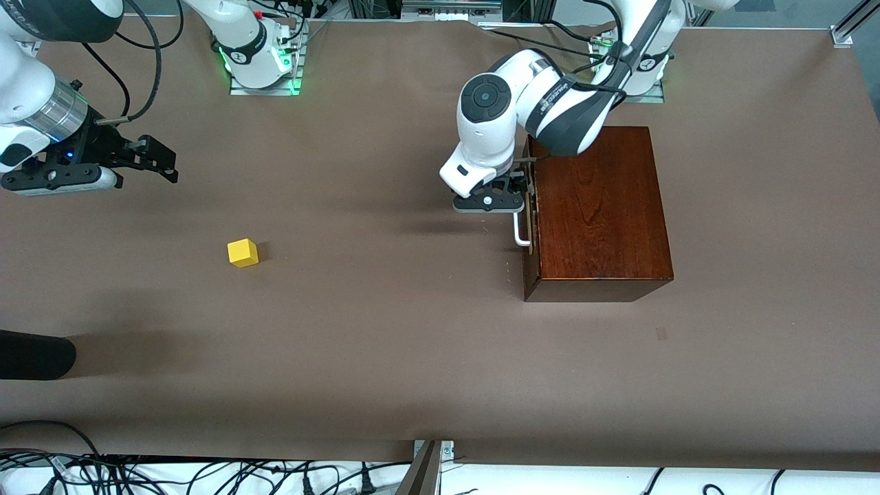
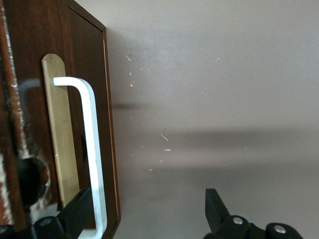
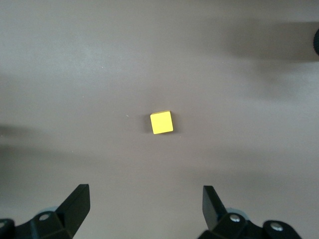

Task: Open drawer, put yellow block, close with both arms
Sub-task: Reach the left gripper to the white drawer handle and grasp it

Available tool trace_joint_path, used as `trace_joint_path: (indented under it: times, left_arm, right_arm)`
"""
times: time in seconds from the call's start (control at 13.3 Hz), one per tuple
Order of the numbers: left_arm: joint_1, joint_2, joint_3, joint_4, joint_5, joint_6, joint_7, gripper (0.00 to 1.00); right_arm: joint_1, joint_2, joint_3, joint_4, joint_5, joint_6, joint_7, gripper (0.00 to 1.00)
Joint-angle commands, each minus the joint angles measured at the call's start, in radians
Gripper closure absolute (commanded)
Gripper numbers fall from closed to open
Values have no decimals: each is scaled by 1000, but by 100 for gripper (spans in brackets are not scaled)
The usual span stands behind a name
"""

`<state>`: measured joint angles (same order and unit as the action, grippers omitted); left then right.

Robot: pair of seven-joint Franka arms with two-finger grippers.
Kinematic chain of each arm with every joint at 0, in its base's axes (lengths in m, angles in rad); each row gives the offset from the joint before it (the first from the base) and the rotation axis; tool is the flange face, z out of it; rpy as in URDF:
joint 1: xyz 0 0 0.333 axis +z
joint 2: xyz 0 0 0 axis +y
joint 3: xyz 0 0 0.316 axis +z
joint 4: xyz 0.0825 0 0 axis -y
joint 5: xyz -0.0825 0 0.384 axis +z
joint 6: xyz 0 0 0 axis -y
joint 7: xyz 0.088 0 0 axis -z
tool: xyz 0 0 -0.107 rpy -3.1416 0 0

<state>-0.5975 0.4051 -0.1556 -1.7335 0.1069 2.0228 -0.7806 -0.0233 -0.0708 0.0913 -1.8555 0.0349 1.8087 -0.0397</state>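
The yellow block lies alone on the brown table, toward the right arm's end. My right gripper hangs open over bare table, apart from the block; in the right wrist view the block shows ahead of the open right gripper. The dark wooden box stands toward the left arm's end with its drawer shut. My left gripper is at the drawer's white handle. In the left wrist view the handle runs between the fingers of the open left gripper, close to one finger.
A black rounded object juts in over the table edge at the right arm's end, nearer the front camera than the block. Cables lie below the table's front edge. Brown table spreads between block and box.
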Motion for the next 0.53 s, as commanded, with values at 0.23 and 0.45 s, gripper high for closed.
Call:
trace_joint_path:
  times: [0.23,0.45]
  left_arm:
    - [1,-2,-1,-49,117,53,-9,0]
    - [1,1,-1,-49,157,54,-3,0]
  right_arm:
    - [-10,-12,8,-16,-12,15,0,0]
    - [-10,-14,8,-24,-12,20,0,0]
